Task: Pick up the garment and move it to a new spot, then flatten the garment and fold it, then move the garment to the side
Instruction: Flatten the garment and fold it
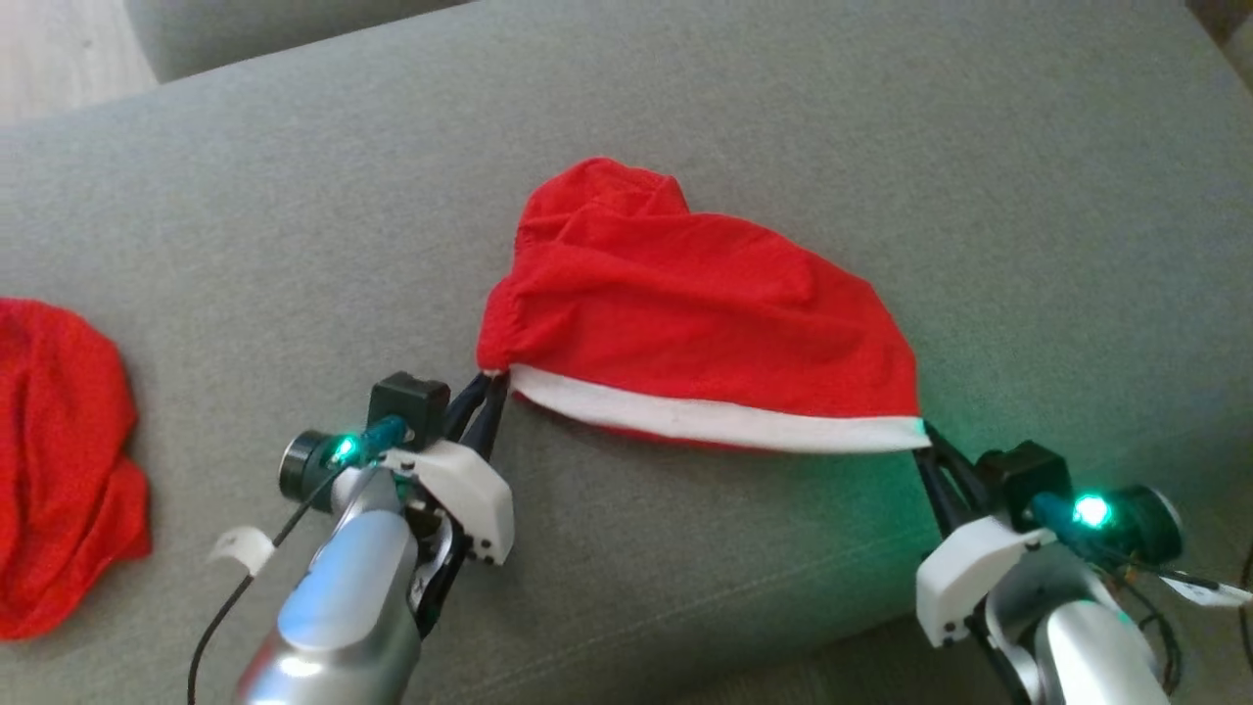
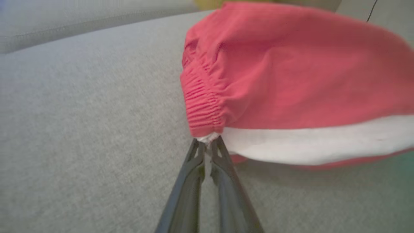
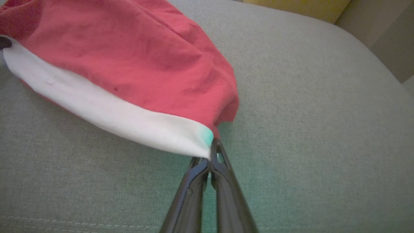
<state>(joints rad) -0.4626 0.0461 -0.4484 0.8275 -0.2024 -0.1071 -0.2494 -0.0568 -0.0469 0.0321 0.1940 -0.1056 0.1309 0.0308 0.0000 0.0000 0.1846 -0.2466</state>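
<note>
**Flattening step: both ends of the white band gripped**

The red garment (image 1: 685, 313) lies mid-cushion on the grey sofa cushion (image 1: 294, 196), with its far part bunched. The left gripper (image 1: 494, 377) is pinched on the left end of the white band (image 1: 705, 419), beside a gathered elastic edge. The right gripper (image 1: 922, 431) is pinched on the band's right end, and the band is drawn nearly taut between them.

Step judged: flattening. An even, matched pull toward the robot is called for next, so that the bunched part is spread. A second red cloth (image 1: 59, 460) lies well apart at the left.
</note>
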